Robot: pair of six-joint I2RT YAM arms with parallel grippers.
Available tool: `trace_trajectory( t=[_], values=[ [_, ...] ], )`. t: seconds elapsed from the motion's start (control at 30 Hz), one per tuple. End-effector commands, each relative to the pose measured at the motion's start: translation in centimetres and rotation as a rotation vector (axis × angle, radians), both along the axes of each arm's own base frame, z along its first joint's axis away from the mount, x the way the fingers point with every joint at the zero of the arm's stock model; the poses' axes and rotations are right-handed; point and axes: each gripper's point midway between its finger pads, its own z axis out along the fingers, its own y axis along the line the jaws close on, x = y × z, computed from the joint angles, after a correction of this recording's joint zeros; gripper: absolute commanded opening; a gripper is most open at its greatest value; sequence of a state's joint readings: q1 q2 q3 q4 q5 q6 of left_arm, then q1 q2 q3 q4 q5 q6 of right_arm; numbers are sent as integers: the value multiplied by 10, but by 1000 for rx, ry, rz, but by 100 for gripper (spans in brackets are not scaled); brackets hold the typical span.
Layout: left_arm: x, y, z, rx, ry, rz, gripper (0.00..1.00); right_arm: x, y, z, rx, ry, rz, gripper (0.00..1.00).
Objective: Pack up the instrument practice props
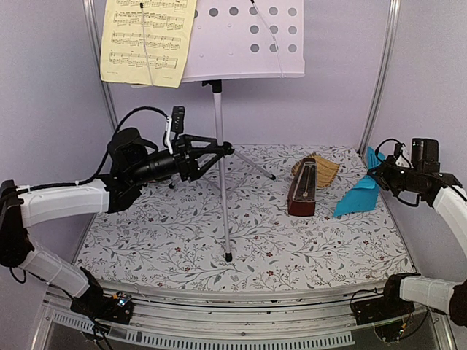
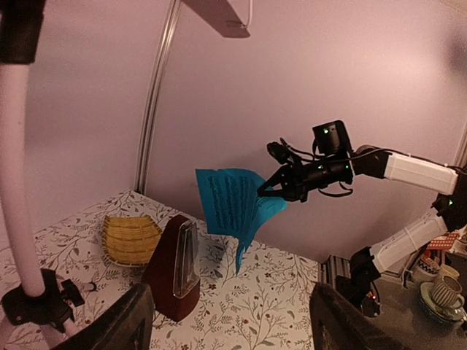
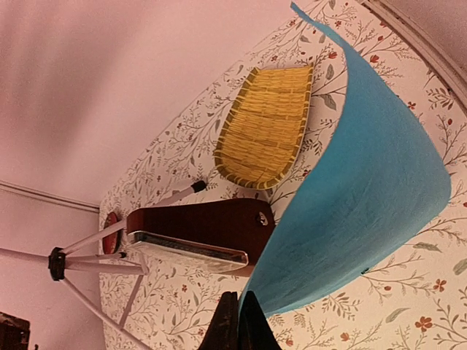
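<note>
At three o'clock on the table (image 1: 146,248), right gripper (image 1: 378,173) pinched tight on blue music sheet (image 1: 357,195), hanging beside metronome (image 1: 301,191). Left gripper (image 1: 221,150), ten o'clock, wide apart and empty beside stand pole (image 1: 219,117). Advisable: firm pinch, sheet carried clear of metronome.

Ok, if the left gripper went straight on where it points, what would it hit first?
Likely the blue music sheet hanging from the right gripper; the stand pole lies outside the jaws of the left gripper, the metronome slightly off-line. Depth unclear.

Pale lilac walls (image 1: 44,87) surround a floral-print table (image 1: 160,240); silver posts (image 1: 379,73) at corners.
</note>
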State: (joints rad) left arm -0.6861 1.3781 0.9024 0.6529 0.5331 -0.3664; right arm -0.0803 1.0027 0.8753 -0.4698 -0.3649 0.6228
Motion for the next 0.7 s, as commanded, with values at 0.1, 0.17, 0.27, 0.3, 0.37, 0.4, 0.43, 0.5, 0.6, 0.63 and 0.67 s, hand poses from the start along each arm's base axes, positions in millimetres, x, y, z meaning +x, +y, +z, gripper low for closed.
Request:
trace_trajectory(
  t=[0.1, 0.17, 0.27, 0.3, 0.37, 0.4, 0.43, 0.5, 0.6, 0.63, 0.67],
  values=[
    [8, 26, 0, -50, 8, 51, 76, -47, 4, -43, 105, 157, -72, 1],
    [9, 29, -2, -52, 10, 62, 76, -57, 2, -61, 123, 199, -107, 1],
    [9, 33, -4, -52, 11, 74, 76, -69, 5, -90, 170, 266, -130, 1],
    [9, 34, -5, -52, 12, 78, 76, -73, 7, -98, 191, 289, -135, 1],
    [9, 37, -7, -49, 14, 85, 76, -78, 9, -113, 230, 323, -156, 1],
    [9, 38, -8, -49, 16, 90, 76, -79, 9, -117, 244, 328, -167, 1],
    [10, 40, -9, -48, 18, 97, 76, -79, 8, -119, 250, 325, -180, 1],
    [11, 42, -12, -46, 24, 107, 76, -80, 5, -125, 257, 325, -208, 1],
    [11, 45, -17, -43, 36, 117, 76, -80, 2, -137, 257, 342, -238, 1],
    [12, 46, -20, -39, 43, 121, 76, -80, 1, -141, 260, 348, -243, 1],
    [12, 48, -22, -37, 51, 126, 76, -79, 2, -144, 264, 350, -240, 1]
  ],
)
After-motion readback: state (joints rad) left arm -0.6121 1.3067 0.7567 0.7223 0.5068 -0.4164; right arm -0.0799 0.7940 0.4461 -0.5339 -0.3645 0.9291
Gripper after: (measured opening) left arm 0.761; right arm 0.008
